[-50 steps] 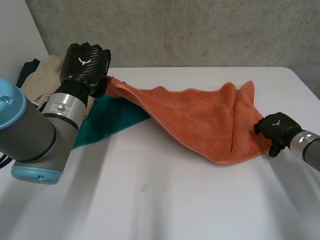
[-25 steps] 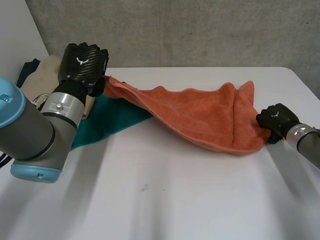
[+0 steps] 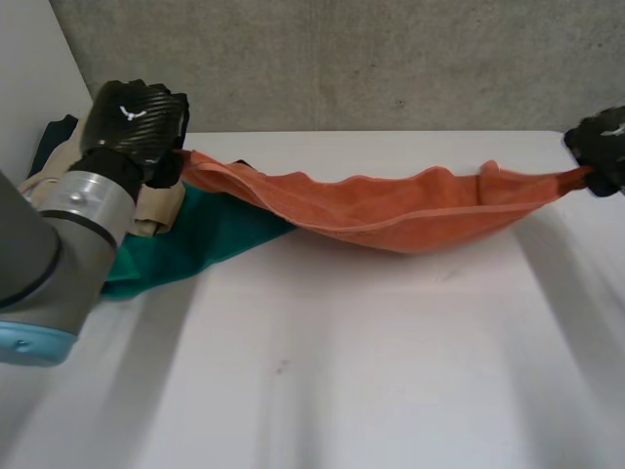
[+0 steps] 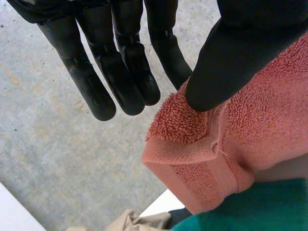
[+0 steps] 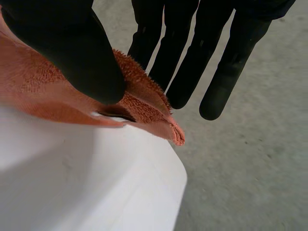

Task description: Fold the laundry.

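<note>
Towel [image 3: 410,210] corners in left hand [image 3: 137,122], right hand [image 3: 601,142]

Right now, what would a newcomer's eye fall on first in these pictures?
An orange towel hangs stretched over the white table, sagging in its middle. The left robot hand pinches one end and the right robot hand pinches the other. A green cloth lies beneath its left end.

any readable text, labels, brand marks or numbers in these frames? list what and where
No words or numbers can be read anywhere.
White emblem, a winged shape with no letters: on the back of the left hand.
Faint white mark on the right hand: too small to read.
Orange towel, teal cloth, table: no tag or print shows.
</note>
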